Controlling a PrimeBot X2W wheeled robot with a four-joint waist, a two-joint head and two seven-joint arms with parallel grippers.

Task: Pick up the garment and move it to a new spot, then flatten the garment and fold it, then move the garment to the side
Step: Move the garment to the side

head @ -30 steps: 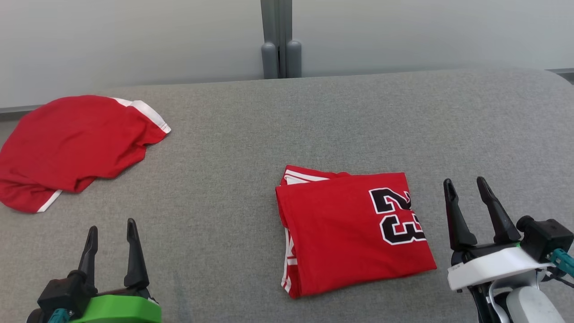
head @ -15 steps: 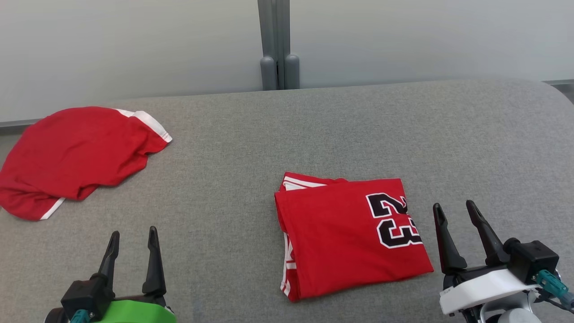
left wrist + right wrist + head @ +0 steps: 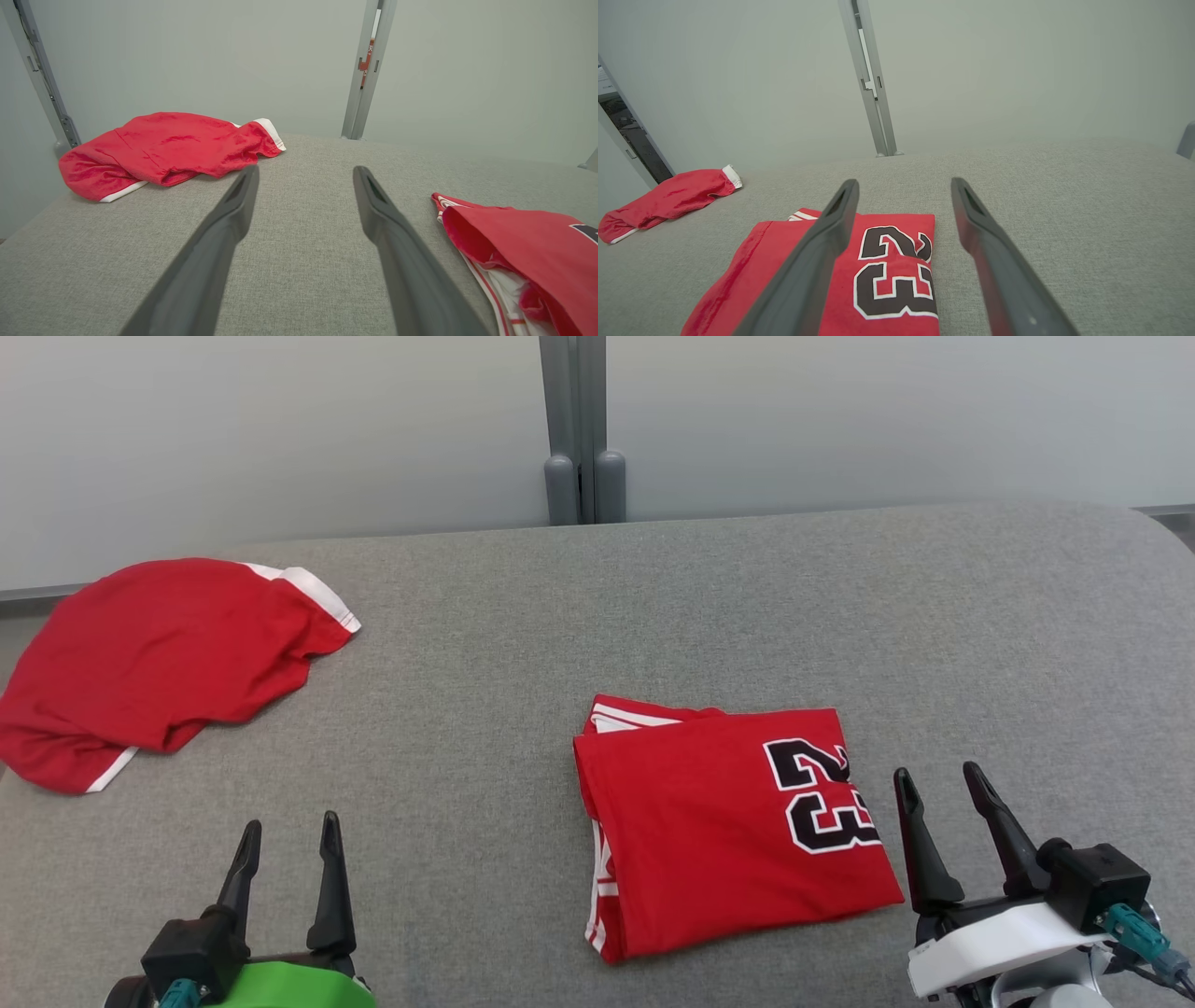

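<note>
A red garment with a black "23" lies folded into a rectangle right of centre on the grey padded surface. It also appears in the left wrist view as the folded garment and in the right wrist view as the folded garment. My right gripper stands open just past its right edge, apart from the cloth, fingers empty; the right gripper looks over the number. My left gripper is open and empty at the lower left, well clear of the fabric; between the left gripper fingers is bare surface.
A second red garment with white trim lies crumpled at the far left edge; it is the crumpled garment and the crumpled garment. A grey post and pale wall panels back the surface, which rounds off at the right.
The head camera tipped, shifting the picture down slightly. My right gripper drew back toward me beside the folded garment; my left gripper shifted to the right. Both garments lie unchanged.
</note>
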